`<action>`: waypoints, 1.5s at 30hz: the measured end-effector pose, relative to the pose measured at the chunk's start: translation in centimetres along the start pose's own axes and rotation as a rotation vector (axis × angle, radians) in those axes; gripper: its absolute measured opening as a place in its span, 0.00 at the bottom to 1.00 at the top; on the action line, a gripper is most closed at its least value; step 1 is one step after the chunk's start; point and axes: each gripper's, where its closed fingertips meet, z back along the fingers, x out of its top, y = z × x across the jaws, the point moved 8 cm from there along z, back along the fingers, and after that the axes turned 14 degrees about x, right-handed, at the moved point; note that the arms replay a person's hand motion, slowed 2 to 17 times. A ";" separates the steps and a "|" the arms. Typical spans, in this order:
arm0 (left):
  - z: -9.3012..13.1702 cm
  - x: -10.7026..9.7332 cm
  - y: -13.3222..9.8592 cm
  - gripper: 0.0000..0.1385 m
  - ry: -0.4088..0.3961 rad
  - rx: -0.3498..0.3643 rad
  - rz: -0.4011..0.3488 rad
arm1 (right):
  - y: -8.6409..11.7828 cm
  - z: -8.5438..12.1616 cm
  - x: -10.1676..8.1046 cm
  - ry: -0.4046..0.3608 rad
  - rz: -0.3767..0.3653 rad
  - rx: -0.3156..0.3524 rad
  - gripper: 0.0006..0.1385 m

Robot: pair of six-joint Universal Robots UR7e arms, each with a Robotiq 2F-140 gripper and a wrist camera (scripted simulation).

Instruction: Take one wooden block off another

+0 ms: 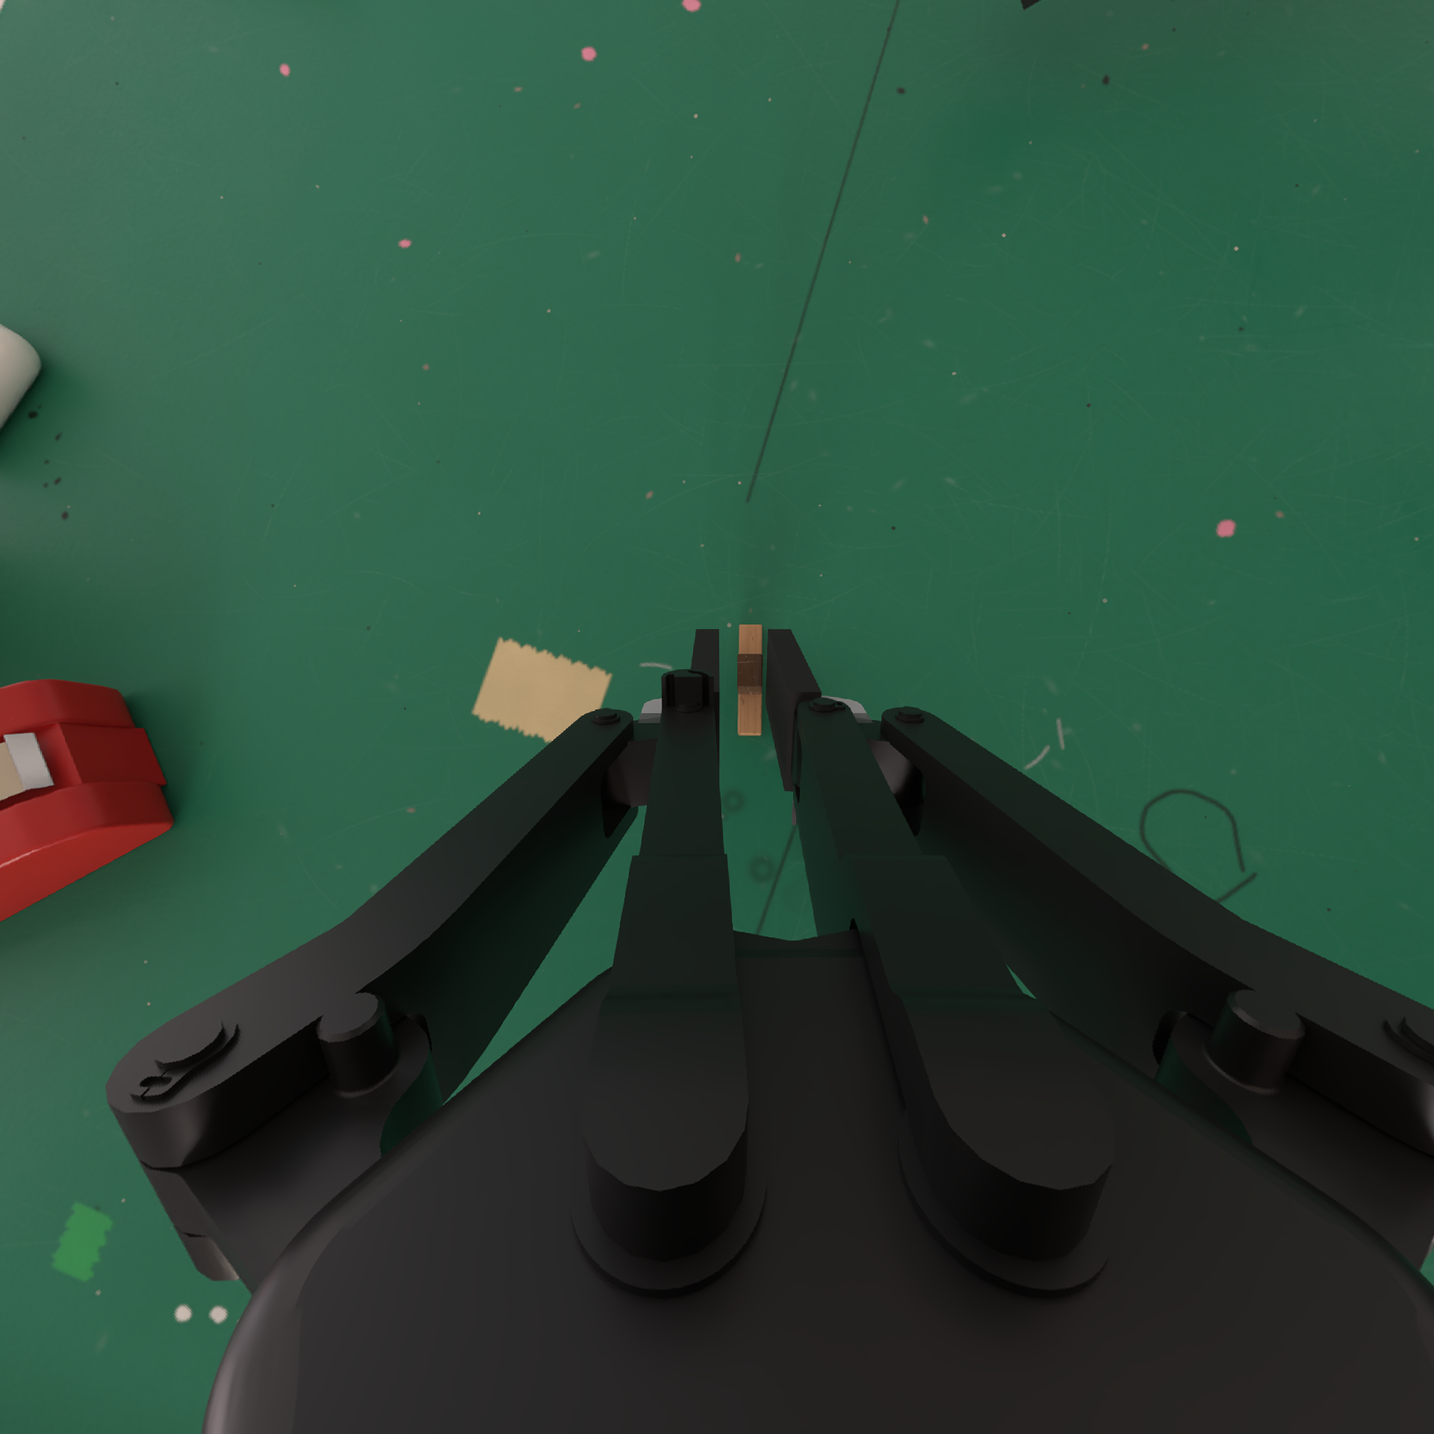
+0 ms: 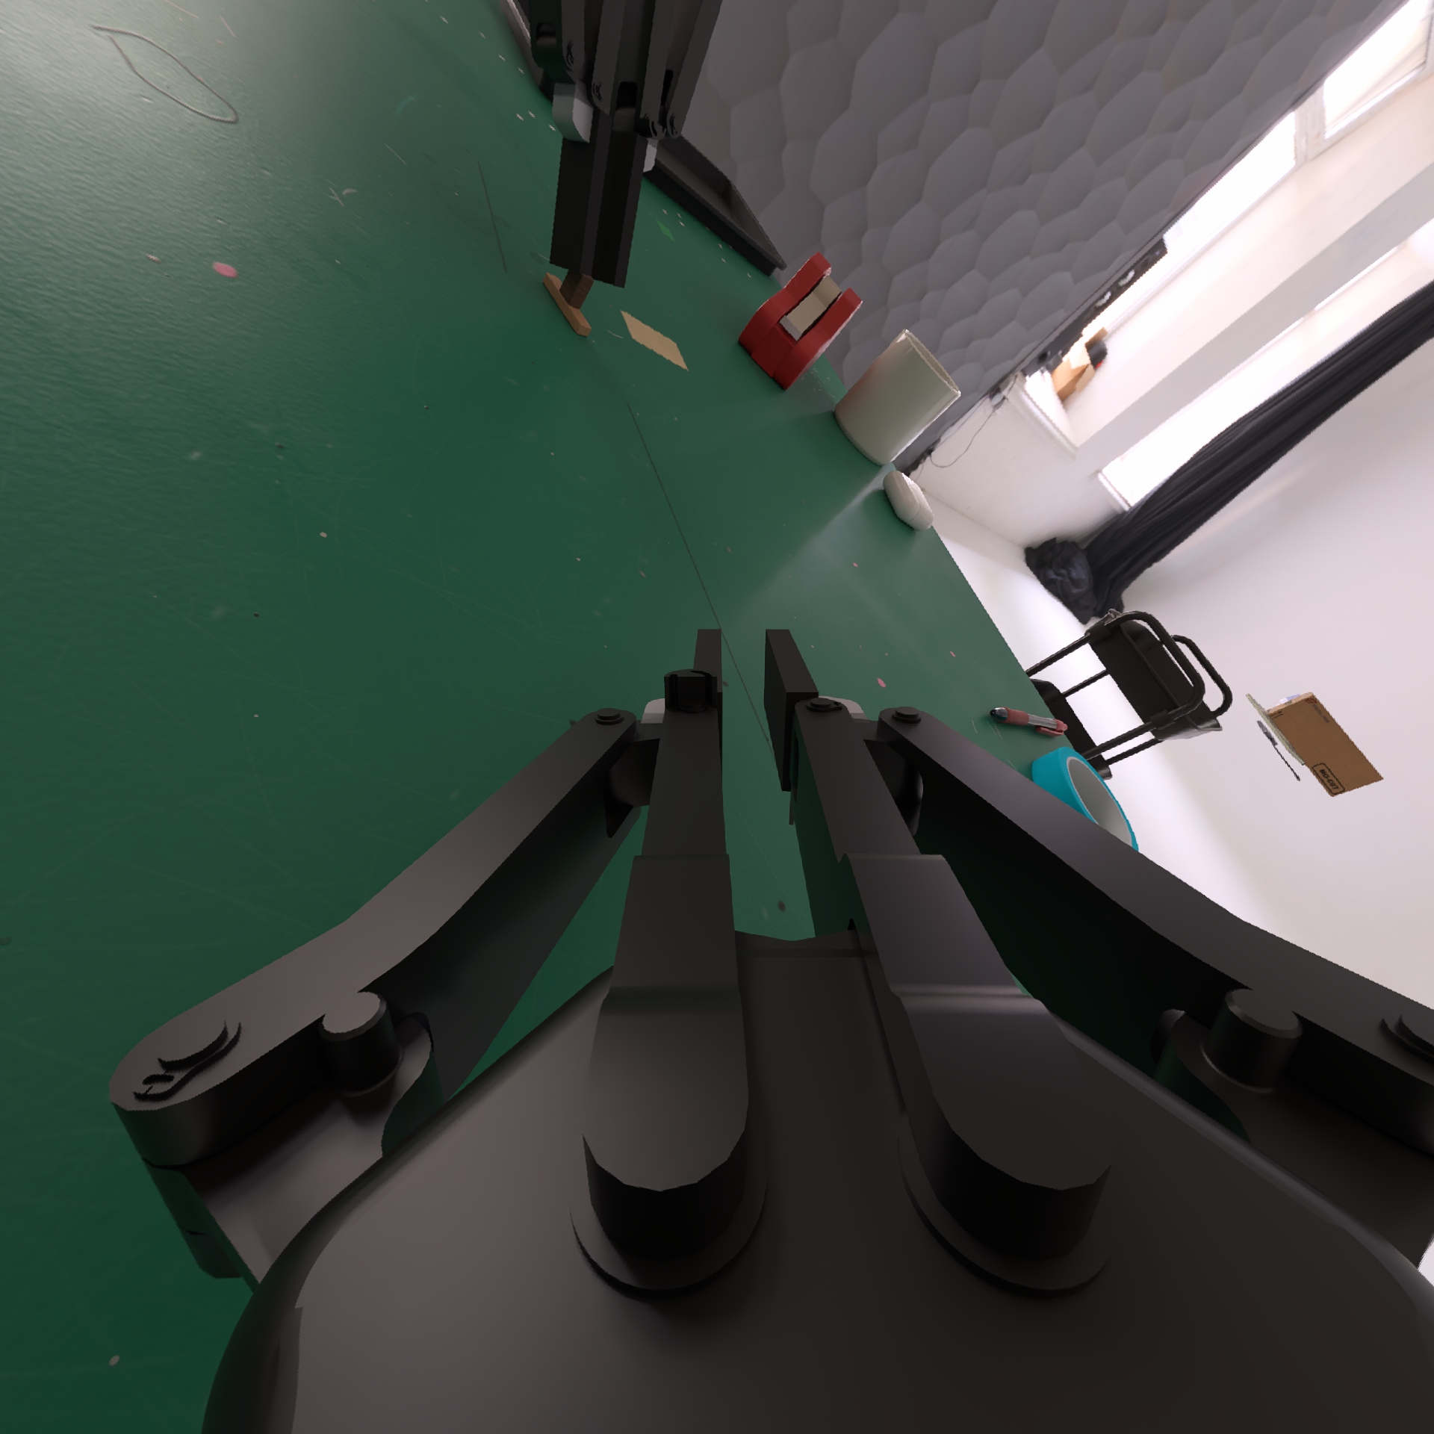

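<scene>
A small dark wooden block [image 1: 749, 673] sits on the middle of a thin light wooden block [image 1: 749, 714] that lies flat on the green mat [image 1: 1009, 388]. My left gripper [image 1: 742, 632] points straight down, its fingers close together on either side of the dark block. In the right wrist view the left gripper [image 2: 594, 275] stands upright, and the dark block [image 2: 578, 293] sticks out below its tips, still on the light block [image 2: 570, 314]. My right gripper [image 2: 742, 632] is far from the blocks, fingers close together, holding nothing.
A red tape dispenser [image 2: 799, 318], a white cup [image 2: 896, 403] and a white oval thing [image 2: 908, 500] line the mat's far edge. A beige tape strip [image 1: 539, 687] lies left of the blocks. A teal tape roll [image 2: 1086, 791] and a red pen [image 2: 1028, 722] lie near the right gripper.
</scene>
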 end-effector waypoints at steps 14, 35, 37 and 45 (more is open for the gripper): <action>-0.4 0.0 -0.1 0.11 -0.005 -0.011 -0.004 | 0.0 0.0 0.0 0.002 0.001 -0.001 0.11; -0.8 -0.1 -0.4 0.06 -0.054 -0.034 0.008 | 0.0 -0.1 0.0 0.002 0.002 0.000 0.11; -0.8 -0.1 -0.5 0.06 -0.060 -0.031 0.006 | 0.0 -0.1 0.0 0.001 0.002 0.000 0.11; -0.3 0.5 -0.9 0.06 -0.125 0.002 -0.009 | 0.0 0.0 0.0 -0.001 0.001 0.000 0.11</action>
